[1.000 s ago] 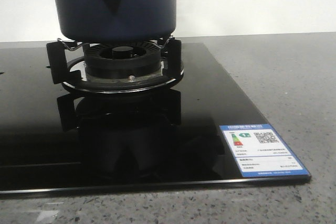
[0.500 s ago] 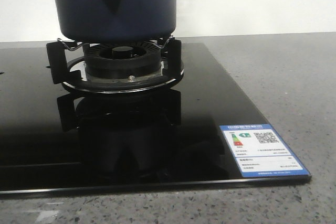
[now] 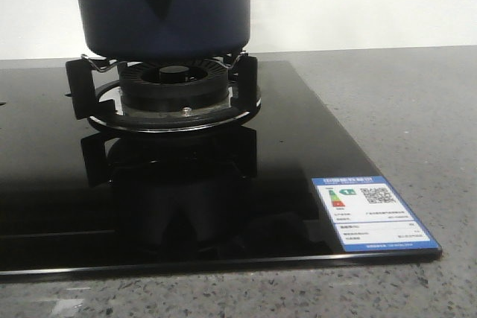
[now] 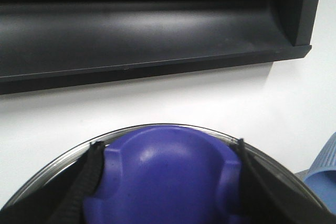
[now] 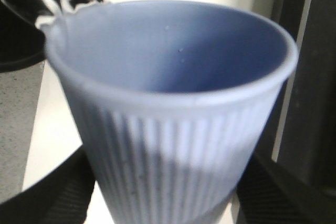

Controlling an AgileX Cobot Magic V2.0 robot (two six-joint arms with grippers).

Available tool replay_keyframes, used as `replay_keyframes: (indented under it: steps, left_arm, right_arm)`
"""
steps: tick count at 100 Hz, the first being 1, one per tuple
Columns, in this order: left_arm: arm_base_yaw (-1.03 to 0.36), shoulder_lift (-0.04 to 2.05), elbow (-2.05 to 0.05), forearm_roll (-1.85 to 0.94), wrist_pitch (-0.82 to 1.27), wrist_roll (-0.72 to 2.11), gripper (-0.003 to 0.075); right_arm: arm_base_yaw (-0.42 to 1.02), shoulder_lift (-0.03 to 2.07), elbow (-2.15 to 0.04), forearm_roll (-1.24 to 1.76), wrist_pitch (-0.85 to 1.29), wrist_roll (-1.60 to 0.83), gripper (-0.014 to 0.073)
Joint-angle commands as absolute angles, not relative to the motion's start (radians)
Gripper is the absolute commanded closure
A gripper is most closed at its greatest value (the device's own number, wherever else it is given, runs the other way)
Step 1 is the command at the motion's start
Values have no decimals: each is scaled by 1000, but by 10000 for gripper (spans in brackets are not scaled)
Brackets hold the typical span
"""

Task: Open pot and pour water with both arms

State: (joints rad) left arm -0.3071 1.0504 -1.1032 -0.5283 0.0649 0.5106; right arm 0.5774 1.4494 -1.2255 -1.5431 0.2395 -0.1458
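Half-cropped pot (image 3: 165,7), both hands out of frame

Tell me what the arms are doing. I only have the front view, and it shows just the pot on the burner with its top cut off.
Observer: The left tool straddles the lid knob, with a finger against each side.
Operator: And the right arm?
Observer: The right tool holds a ribbed light-blue cup.
Operator: Any water in it?
Observer: Yes, it's pouring into the pot over the cup's rim; its bottom is out of sight.
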Motion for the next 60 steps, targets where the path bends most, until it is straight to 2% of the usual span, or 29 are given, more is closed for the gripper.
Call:
replay_keyframes:
  steps: [1, 60]
  left_arm:
    - [-304, 1026, -1140, -532, -30, 510, 384]
    - [-304, 1026, -1140, -532, -32, 510, 384]
  right_arm:
    - [577, 1416, -1267, -1609, 227, -149, 276]
    - [577, 1416, -1267, -1767, 216, -149, 276]
